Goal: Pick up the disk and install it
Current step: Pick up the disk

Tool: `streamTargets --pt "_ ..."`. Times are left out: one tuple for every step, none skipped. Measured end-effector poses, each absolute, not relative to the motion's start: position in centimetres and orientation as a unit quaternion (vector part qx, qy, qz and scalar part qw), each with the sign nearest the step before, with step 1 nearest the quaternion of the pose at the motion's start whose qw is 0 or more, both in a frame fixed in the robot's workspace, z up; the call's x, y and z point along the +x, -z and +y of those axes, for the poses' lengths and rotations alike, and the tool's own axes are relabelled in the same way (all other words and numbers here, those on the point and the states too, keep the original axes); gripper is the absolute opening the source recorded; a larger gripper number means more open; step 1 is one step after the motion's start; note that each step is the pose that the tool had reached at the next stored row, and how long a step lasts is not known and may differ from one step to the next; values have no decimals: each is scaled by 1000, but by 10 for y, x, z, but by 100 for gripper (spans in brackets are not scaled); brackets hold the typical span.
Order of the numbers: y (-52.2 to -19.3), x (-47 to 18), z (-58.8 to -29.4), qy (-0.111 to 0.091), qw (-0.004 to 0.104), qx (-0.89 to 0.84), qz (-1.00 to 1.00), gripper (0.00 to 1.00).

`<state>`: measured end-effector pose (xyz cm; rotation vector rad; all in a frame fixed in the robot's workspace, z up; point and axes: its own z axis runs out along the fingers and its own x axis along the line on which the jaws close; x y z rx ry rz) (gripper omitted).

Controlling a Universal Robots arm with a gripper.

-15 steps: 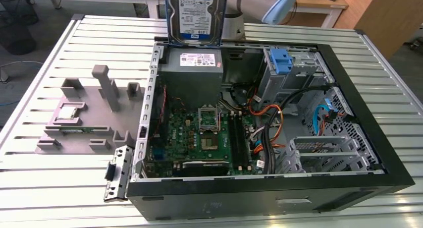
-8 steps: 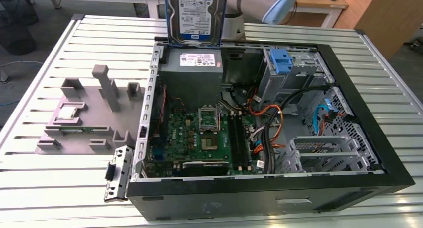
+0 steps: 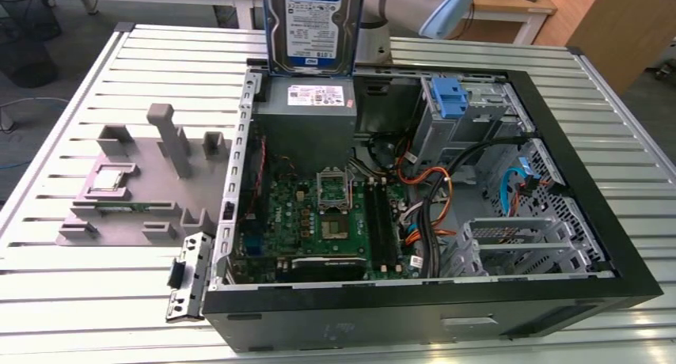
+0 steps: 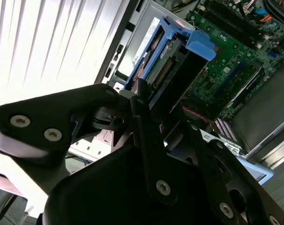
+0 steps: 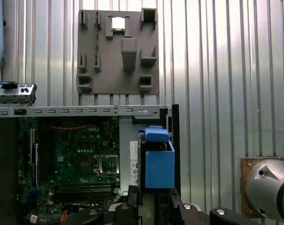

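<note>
Tool: the tool (image 4: 164,108) is closed on the disk, with its black fingers (image 4: 141,101) pressing it from both sides.
Disk: the disk (image 3: 312,28) is held upright in the tool and lifted clear. Its blue carrier bracket frames it, and its white-and-blue label faces the exterior view.
Arm: the grey arm (image 3: 410,4) is just behind the disk.
Power supply: the grey box (image 3: 306,115) is directly below the held disk.
Case: the open computer case (image 3: 423,310) lies under the tool with the green motherboard (image 3: 317,214) exposed.
Spare bracket: a blue bracket (image 3: 449,99) is in the drive bay, near the tool.
Fixture: the grey holder block (image 3: 148,182) is outside the case wall, well apart from the tool.
Surface: the ribbed metal surface (image 3: 106,301) carries the case and the block.
</note>
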<state>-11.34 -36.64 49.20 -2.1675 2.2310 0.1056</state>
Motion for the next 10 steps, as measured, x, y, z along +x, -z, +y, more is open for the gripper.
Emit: streamTargets --pt "-492 -113 -367 -34 15 -696 717 35" --pt "-492 -113 -368 -34 15 -696 717 35" --pt "-492 -113 -370 -34 15 -696 717 35" --pt "-492 -113 -370 -34 15 -696 717 35" --pt "-492 -113 -371 -34 15 -696 717 35" --pt "-492 -113 -371 -34 15 -696 717 35" --pt "-492 -113 -371 -34 15 -696 717 35" --pt "-492 -113 -371 -34 15 -696 717 35" --pt "-492 -113 -372 -34 15 -696 717 35" --pt "-492 -113 -372 -34 15 -696 717 35"
